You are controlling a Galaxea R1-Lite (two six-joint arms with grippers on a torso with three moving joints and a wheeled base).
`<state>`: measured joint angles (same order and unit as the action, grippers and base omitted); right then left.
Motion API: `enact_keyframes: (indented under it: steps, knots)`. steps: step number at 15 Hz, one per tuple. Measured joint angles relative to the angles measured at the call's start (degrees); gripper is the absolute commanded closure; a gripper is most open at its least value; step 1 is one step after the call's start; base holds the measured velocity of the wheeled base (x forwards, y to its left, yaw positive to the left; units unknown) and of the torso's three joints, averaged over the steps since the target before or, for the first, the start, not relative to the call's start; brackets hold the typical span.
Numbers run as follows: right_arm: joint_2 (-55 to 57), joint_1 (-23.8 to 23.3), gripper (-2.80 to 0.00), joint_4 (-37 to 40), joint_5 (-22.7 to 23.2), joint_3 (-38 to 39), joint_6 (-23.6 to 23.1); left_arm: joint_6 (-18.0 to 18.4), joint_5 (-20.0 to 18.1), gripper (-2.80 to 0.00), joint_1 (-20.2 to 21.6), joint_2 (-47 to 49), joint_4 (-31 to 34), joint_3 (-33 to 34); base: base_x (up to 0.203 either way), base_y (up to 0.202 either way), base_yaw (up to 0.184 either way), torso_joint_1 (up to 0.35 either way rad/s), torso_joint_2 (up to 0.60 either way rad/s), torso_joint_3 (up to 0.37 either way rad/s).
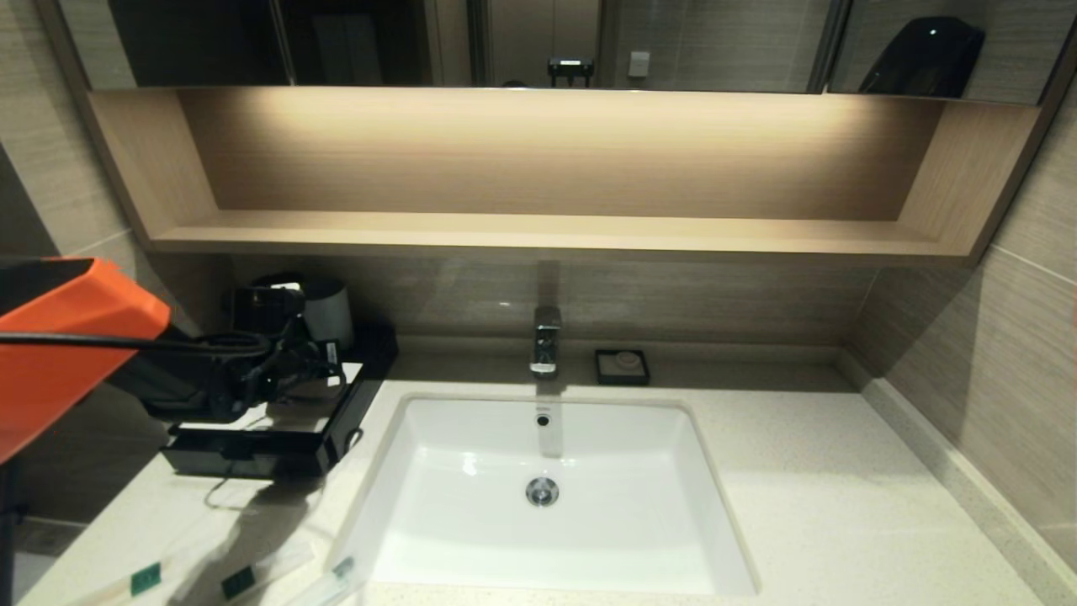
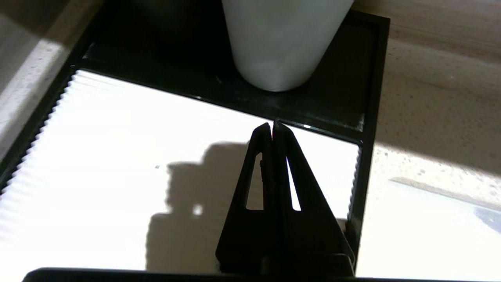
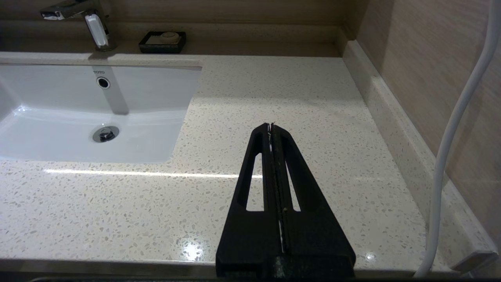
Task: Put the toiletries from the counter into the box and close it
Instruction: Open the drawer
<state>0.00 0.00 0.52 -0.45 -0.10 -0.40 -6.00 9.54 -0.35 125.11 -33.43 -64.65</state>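
Beside the sink [image 1: 471, 438], left gripper [image 2: 273, 127], jaws pressed together, hovers over the box [image 1: 278, 450].

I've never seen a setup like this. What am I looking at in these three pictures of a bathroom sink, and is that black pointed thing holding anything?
It is a two-armed robot at a bathroom counter. The wide picture comes from a camera on its head; the other two come from cameras on its wrists, looking along the fingers.

The black pointed shape is a gripper, the robot's hand. The left gripper is shut, holding nothing, above the white top of the dark box, beside a light grey cup. The right gripper is also shut and empty, over bare counter to the right of the white sink.

Near the counter's front edge lie the toiletries, slim wrapped packets with green labels. A small soap dish sits by the tap.
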Motion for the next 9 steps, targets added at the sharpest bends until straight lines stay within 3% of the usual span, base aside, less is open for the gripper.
enact_keyframes:
  steps: [9]
  knots:
    - [0.0, 0.0, 0.0, -0.01, 0.04, 0.0, -0.01, 0.42, 0.92, 0.0, 0.09, -15.21, -8.76, 23.15, 0.0, 0.0, 0.0, 0.0, 0.0, 0.0]
